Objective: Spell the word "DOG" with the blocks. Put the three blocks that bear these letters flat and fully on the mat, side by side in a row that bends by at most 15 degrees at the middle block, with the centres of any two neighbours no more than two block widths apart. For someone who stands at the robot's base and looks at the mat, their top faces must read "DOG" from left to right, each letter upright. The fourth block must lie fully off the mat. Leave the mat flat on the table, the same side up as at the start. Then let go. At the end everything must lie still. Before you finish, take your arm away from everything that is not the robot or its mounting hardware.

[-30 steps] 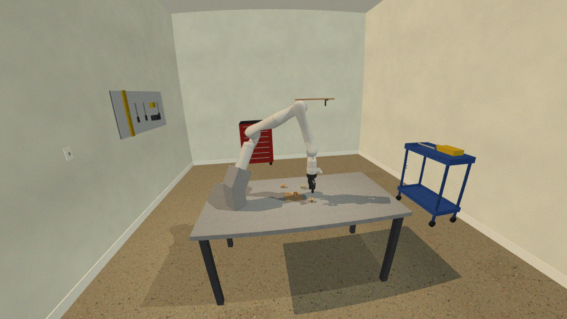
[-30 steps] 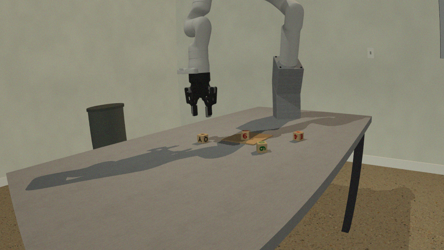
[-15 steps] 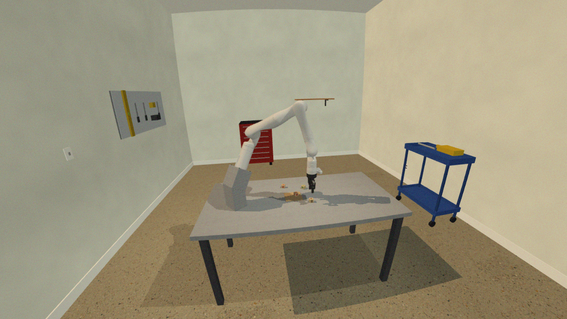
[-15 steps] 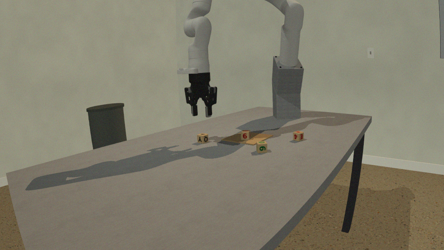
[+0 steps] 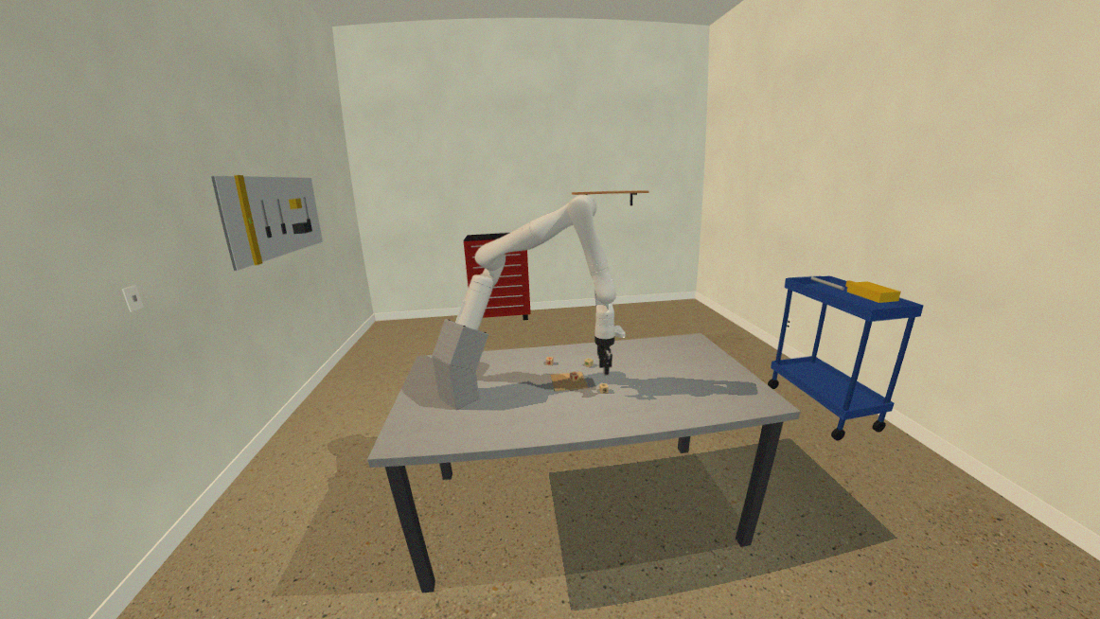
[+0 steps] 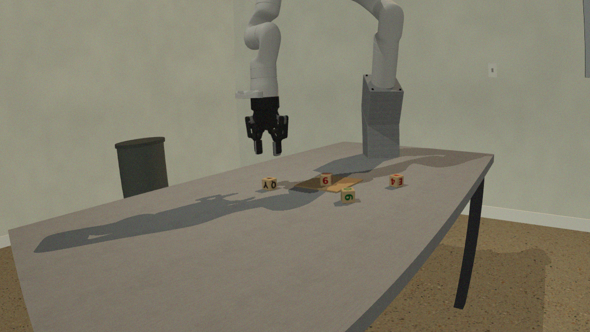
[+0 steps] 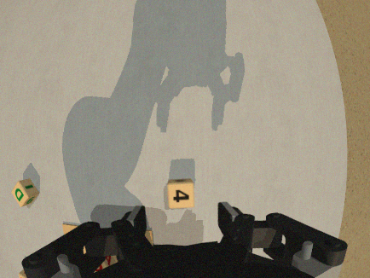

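Note:
My gripper [image 5: 605,369] [image 6: 267,153] [image 7: 182,216] is partly open and empty. It hangs well above the table [image 5: 539,430] [image 6: 206,268] [image 7: 284,124], over a wooden block with black letters [image 5: 589,361] [image 6: 269,183] [image 7: 181,194]; that block's top face shows a 4 in the wrist view. A red-lettered block [image 5: 573,375] [image 6: 326,178] stands on the tan mat [image 5: 559,380] [image 6: 311,184]. A green-lettered block [image 5: 603,388] [image 6: 348,195] [image 7: 25,193] lies just off the mat. Another red-lettered block [image 5: 549,360] [image 6: 396,180] lies apart, nearer the arm's base.
The arm's grey pedestal [image 5: 457,368] [image 6: 382,119] stands on the table's end. A dark bin [image 6: 141,164] stands on the floor beyond the table. A blue cart [image 5: 846,345] and a red tool chest [image 5: 507,284] stand away from the table.

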Motion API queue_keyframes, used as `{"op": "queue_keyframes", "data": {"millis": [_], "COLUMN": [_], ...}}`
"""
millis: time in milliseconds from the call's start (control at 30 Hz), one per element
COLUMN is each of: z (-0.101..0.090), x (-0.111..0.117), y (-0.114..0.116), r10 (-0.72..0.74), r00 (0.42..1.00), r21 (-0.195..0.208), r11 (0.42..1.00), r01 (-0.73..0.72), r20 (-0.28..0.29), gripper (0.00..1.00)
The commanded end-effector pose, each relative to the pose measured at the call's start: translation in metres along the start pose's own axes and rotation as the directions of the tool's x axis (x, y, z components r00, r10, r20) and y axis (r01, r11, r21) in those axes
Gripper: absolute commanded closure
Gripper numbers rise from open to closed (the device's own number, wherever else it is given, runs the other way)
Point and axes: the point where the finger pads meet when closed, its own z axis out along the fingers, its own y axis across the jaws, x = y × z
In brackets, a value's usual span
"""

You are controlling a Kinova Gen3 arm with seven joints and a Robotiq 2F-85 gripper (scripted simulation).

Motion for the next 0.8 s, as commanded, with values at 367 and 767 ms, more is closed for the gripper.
{"op": "queue_keyframes", "data": {"millis": [367,767], "z": [0.010,0.029], "x": [0.003,0.004], "y": [0.001,0.002], "r10": [-0.011,-0.011], "r00": [1.000,1.000], "r21": [-0.002,-0.002], "r11": [1.000,1.000], "r01": [0.011,0.011], "r20": [-0.009,-0.009], "gripper": [0.33,0.33]}}
